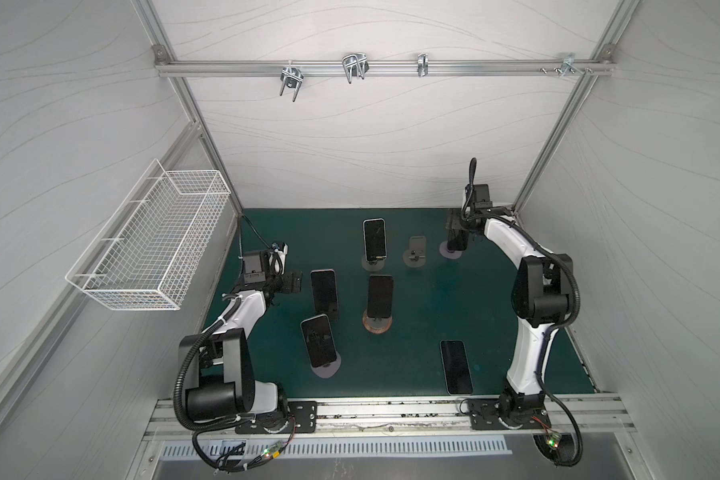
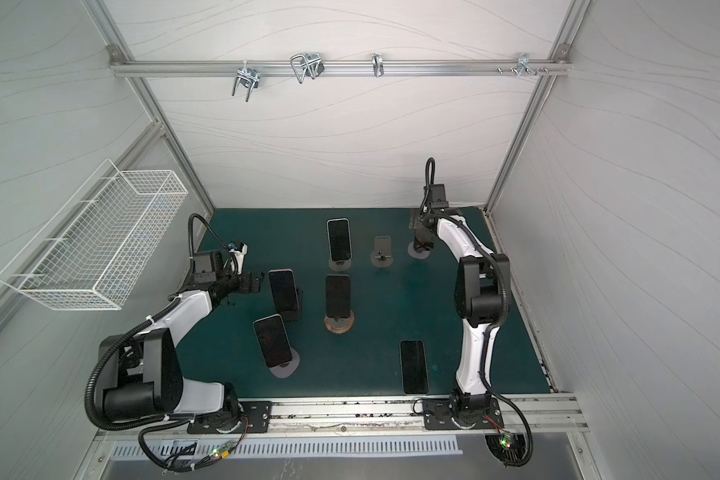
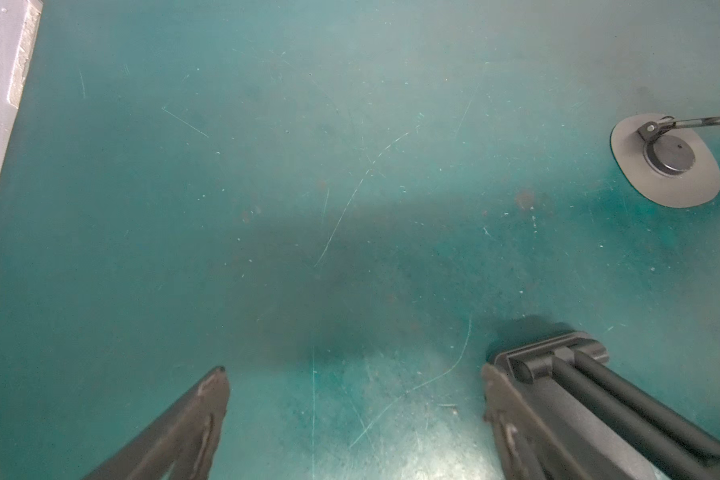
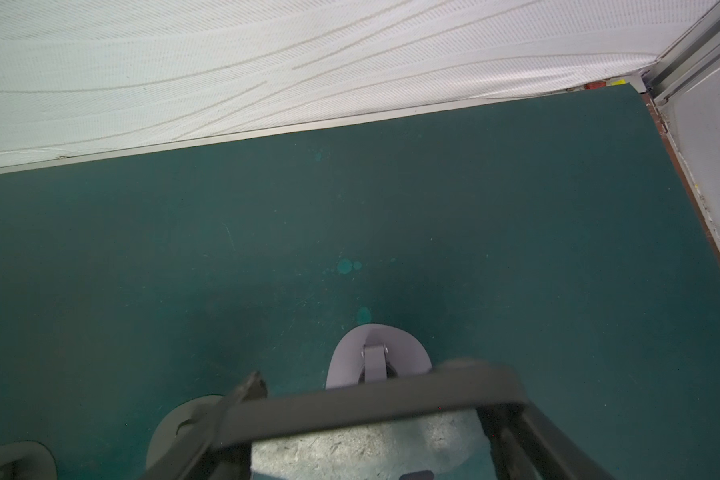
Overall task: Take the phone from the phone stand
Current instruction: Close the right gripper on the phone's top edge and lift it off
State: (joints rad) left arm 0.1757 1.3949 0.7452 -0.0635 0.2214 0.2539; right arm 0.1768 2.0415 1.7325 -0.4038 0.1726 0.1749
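At the back right a dark phone [image 4: 371,409] leans on a phone stand with a lilac base [image 4: 350,357]. My right gripper [image 4: 383,390] hangs over it, open, one finger at each side edge of the phone's top end, which looks blurred. In both top views this gripper [image 1: 457,232] hides most of that phone. My left gripper [image 3: 354,370] is open and empty above the green mat. It sits beside a phone on a black stand [image 1: 324,291].
More phones lean on stands at the back centre [image 1: 374,239], middle [image 1: 380,296] and front left [image 1: 318,340]. One phone [image 1: 456,366] lies flat near the front right. An empty grey stand [image 1: 416,249] is left of the right gripper. The back wall is close.
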